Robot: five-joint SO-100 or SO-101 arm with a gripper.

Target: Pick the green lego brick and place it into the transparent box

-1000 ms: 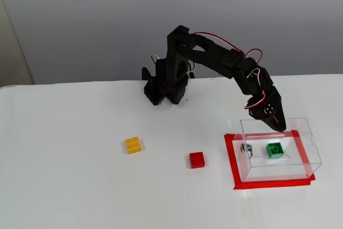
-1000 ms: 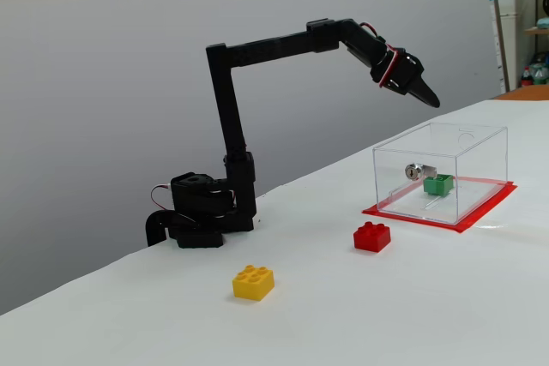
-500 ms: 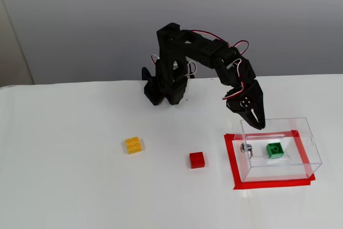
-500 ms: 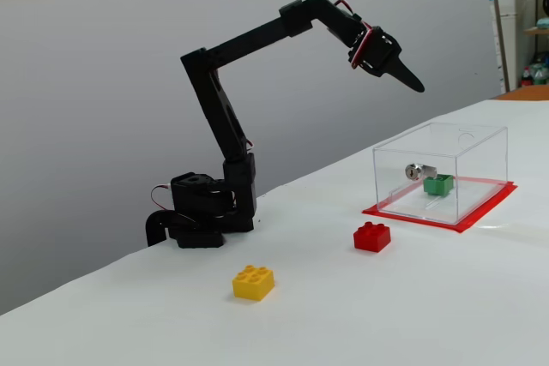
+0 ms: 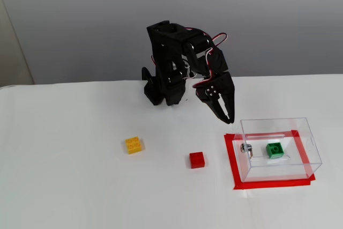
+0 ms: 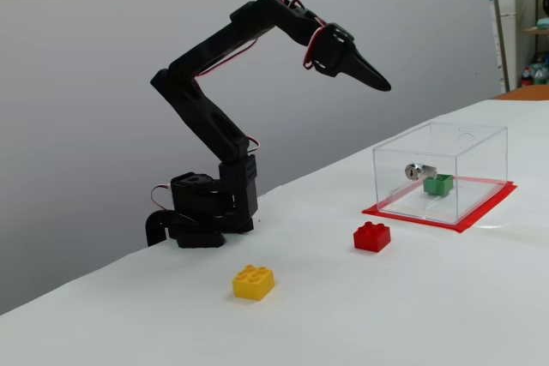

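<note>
The green lego brick [image 5: 275, 149] [image 6: 439, 183] lies on the floor inside the transparent box [image 5: 278, 124] [image 6: 467, 139], studs up, near the box's small metal knob [image 5: 246, 148] [image 6: 413, 171]. The black gripper [image 5: 230, 117] [image 6: 383, 86] hangs in the air to the left of the box in both fixed views, well above the table and apart from the box. Its jaws are shut with nothing between them.
A red brick [image 5: 196, 160] [image 6: 371, 236] and a yellow brick [image 5: 133, 145] [image 6: 254, 282] lie on the white table left of the box. The box stands on a red taped rectangle [image 5: 231, 156] [image 6: 403, 215]. The arm's base [image 5: 161, 87] [image 6: 202, 212] sits at the table's back edge.
The arm has folded back toward its base, carrying the shut gripper up and away from above the box to its left. The green brick stays inside the box.
</note>
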